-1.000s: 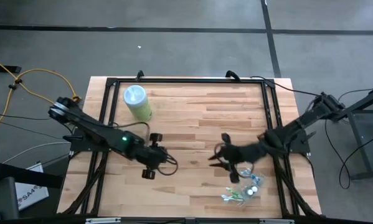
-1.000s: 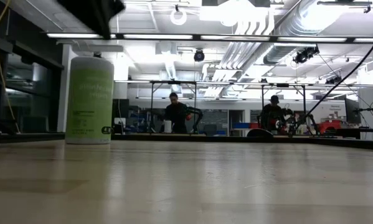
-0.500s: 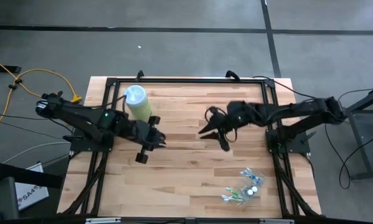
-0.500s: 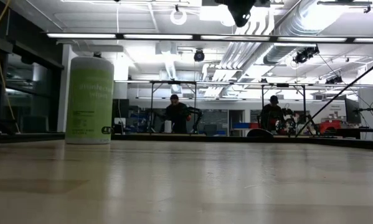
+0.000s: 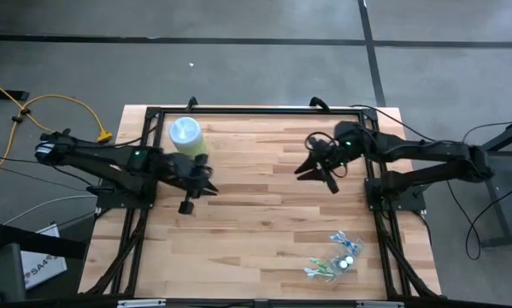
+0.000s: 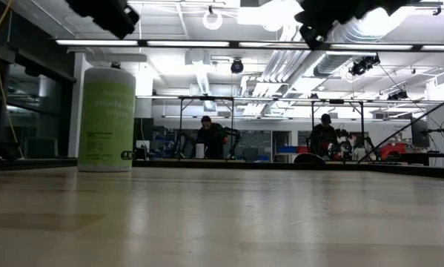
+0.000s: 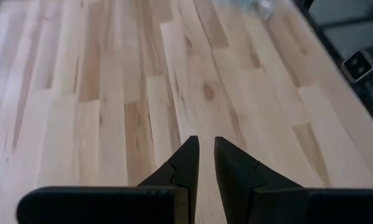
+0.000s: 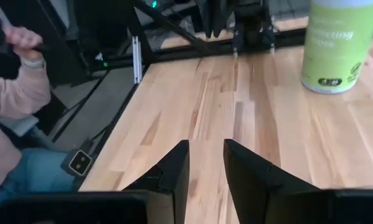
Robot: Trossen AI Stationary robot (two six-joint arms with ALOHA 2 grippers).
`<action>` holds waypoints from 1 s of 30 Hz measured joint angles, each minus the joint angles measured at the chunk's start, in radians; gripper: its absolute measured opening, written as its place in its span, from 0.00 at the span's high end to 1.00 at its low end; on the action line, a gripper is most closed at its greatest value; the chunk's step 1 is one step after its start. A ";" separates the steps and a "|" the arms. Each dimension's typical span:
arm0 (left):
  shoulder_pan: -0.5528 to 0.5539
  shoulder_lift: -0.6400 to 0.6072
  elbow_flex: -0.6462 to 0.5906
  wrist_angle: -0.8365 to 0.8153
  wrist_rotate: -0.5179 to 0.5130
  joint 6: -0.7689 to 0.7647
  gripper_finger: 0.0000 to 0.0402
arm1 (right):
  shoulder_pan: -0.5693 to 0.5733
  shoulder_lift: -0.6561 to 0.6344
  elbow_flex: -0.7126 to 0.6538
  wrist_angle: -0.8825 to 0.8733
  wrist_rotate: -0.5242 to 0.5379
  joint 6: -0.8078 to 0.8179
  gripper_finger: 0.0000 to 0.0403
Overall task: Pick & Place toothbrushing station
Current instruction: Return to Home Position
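A: Where do we stand? Our left gripper (image 5: 206,180) hangs beside the green canister (image 5: 188,140), fingers a narrow slit apart and grasping nothing. Our right gripper (image 5: 315,168) is up over the far middle of the surface (image 5: 264,222), slightly parted, empty too.

B: And the toothbrushes and cup (image 5: 334,260) lie bunched at the near right corner, untouched. We judge no pick is under way; next we'd draw the right gripper back toward its base

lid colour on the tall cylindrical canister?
Light blue lid on the pale-green cylindrical canister; high view shows it best.
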 joint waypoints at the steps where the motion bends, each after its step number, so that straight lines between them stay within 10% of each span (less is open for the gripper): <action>1: 0.001 -0.037 -0.038 0.027 0.002 -0.007 0.89 | -0.004 -0.029 -0.036 0.027 0.000 0.006 0.78; 11: -0.015 -0.258 -0.215 0.139 0.005 -0.019 0.89 | -0.028 -0.306 -0.402 0.329 0.041 0.091 0.78; 30: -0.009 -0.275 -0.425 0.338 -0.007 -0.081 0.89 | -0.056 -0.486 -0.681 0.449 0.137 0.086 0.78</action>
